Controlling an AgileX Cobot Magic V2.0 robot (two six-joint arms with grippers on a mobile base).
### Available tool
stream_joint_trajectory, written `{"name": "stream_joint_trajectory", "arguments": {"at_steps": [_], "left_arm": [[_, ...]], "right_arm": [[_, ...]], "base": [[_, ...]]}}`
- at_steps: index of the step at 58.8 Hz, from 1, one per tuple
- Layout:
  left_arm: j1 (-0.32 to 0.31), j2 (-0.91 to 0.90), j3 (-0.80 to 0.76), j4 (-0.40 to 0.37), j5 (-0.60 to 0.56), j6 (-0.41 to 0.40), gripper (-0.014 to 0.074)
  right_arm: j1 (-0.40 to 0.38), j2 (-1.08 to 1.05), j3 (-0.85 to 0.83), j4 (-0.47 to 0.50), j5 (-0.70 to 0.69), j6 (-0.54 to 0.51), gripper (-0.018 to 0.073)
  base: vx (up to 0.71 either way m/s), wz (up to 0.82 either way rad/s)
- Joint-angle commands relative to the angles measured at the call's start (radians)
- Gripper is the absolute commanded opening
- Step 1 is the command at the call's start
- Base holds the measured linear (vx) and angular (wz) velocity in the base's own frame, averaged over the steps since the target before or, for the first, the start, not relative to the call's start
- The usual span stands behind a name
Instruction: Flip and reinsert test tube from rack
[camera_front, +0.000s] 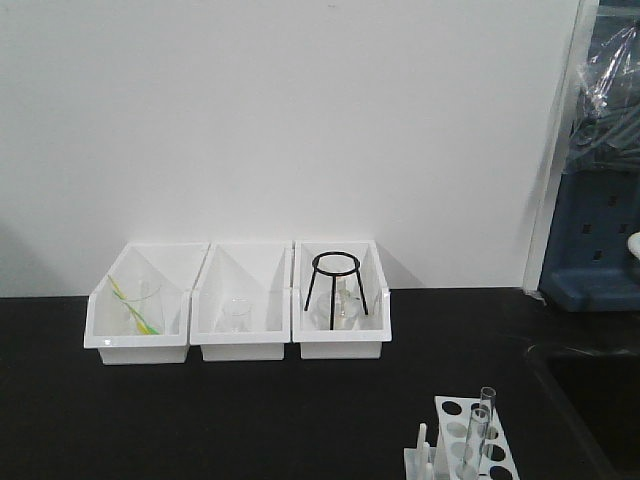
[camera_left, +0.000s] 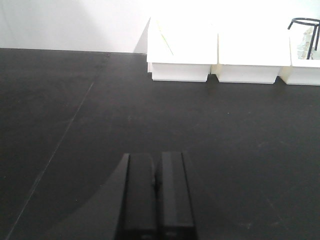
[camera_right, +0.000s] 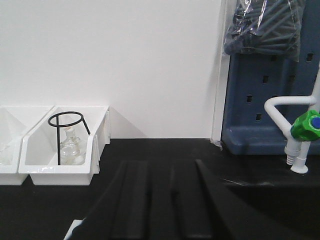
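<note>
Rack (camera_front: 445, 420) holding upright test tubes (camera_front: 478, 432), tripod (camera_front: 335, 271) in right bin (camera_front: 340, 350)

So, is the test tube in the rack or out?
In. The front view shows the test tube standing upright in a hole of the rack.

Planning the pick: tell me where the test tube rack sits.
The rack sits at the front view's bottom right on the black table, nearer the camera and right of the bin holding the black tripod.
</note>
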Motion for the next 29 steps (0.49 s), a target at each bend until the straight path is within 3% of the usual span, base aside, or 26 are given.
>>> {"name": "stream_joint_trajectory", "arguments": {"at_steps": [1,8,13,22,29], "left_arm": [[-0.003,-0.011,0.002,-0.005,-0.085,0.0,-0.0006],[-0.003,-0.011,0.002,-0.005,-0.085,0.0,-0.0006],[-0.003,-0.011,0.002,-0.005,-0.085,0.0,-0.0006],[-0.003,-0.011,0.002,-0.005,-0.085,0.0,-0.0006],[-0.003,-0.011,0.002,-0.005,-0.085,0.0,-0.0006]], "right_arm": [[-0.005,-0.003,-0.037,-0.015,-0.091,-0.006,0.0428],[-0.005,-0.003,-0.037,-0.015,-0.095,-0.006,0.0588],[-0.005,-0.003,-0.037,0.005,-0.098,0.001,0.0639],[0.003,0.021,0.014,0.022,-0.211,0.066,0.0621],[0.082,0.073,0.186,-0.082,-0.488,0.097,0.0571]], "base": [[0.0,0.0],[0.0,0.0],[0.0,0.0],[0.0,0.0],[0.0,0.0]]}}
